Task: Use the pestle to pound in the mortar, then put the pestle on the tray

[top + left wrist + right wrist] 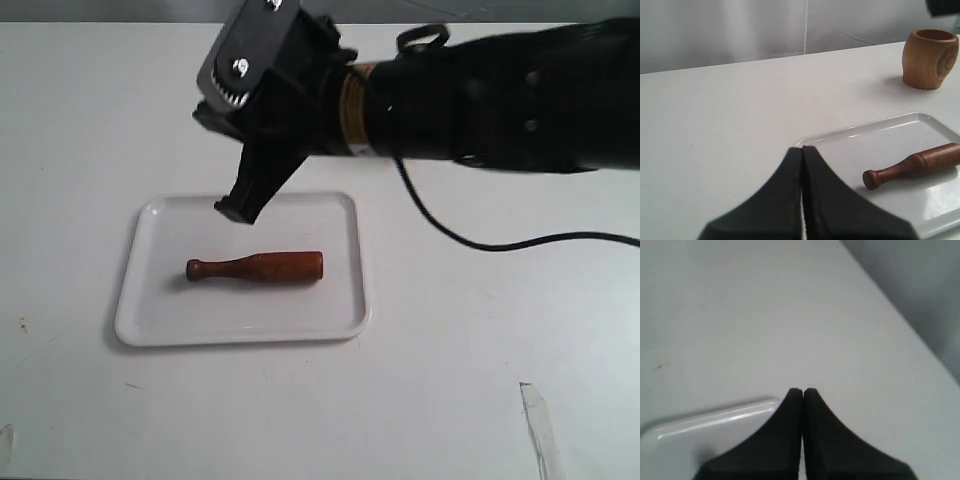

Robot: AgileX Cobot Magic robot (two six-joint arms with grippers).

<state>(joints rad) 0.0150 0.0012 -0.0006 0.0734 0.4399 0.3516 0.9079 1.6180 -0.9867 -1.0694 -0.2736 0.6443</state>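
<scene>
Leftmost, left gripper [802, 148], seen only through its own wrist camera. Hangs in midair, tips lined up in that view with a near corner of the tray [900, 120], fingers pressed flat together, gripping nothing.

Next, the tray itself, flat on the white table [450, 380]. Carries the pestle [260, 267], lying on its side across the middle, knob end toward the left, thick end toward the right. Touched by neither gripper.

Above the tray's far rim, right gripper [236, 211], reaching in from the right on a bulky black arm. Points left, tips clear of the pestle. Shows closed tight and empty in the right wrist view, with one tray corner beneath.

Beyond the tray, mortar [930, 59], showing only in the left wrist view. Stands upright on the table, mouth up, carved circles on its side, well apart from the pestle.

Farther right, black cable [480, 243], curving across the table.
</scene>
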